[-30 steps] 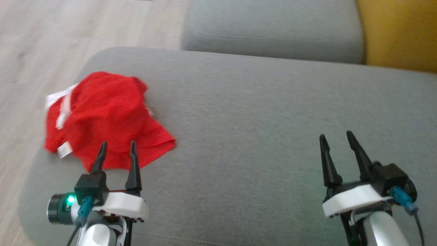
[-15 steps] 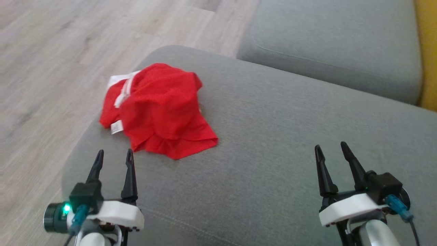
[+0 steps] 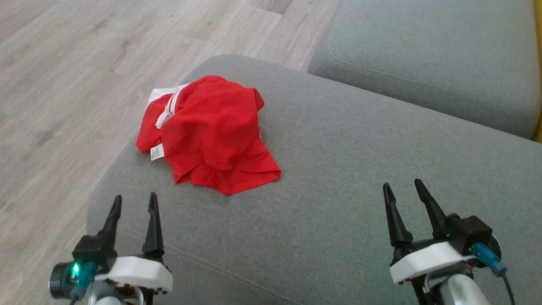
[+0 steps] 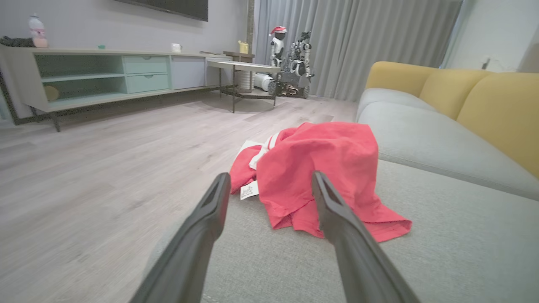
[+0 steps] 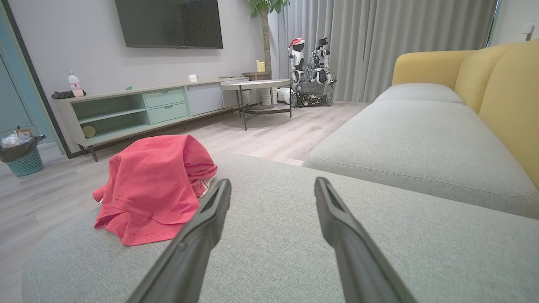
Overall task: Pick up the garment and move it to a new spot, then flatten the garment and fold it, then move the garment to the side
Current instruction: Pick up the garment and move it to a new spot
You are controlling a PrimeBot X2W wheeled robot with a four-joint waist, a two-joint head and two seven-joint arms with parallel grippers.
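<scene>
Red garment (image 3: 211, 131), crumpled, at 10 o'clock on grey cushion (image 3: 338, 203).
Left gripper (image 3: 134, 196) and right gripper (image 3: 402, 183) spread wide, empty (nothing touched). Reach left toward 1 o'clock; pinch heap's crown, lift clear.

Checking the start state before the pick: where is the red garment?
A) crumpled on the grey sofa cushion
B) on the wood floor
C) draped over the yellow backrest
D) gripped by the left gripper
A: the red garment lies bunched on the grey sofa cushion, apart from the open left gripper.
</scene>
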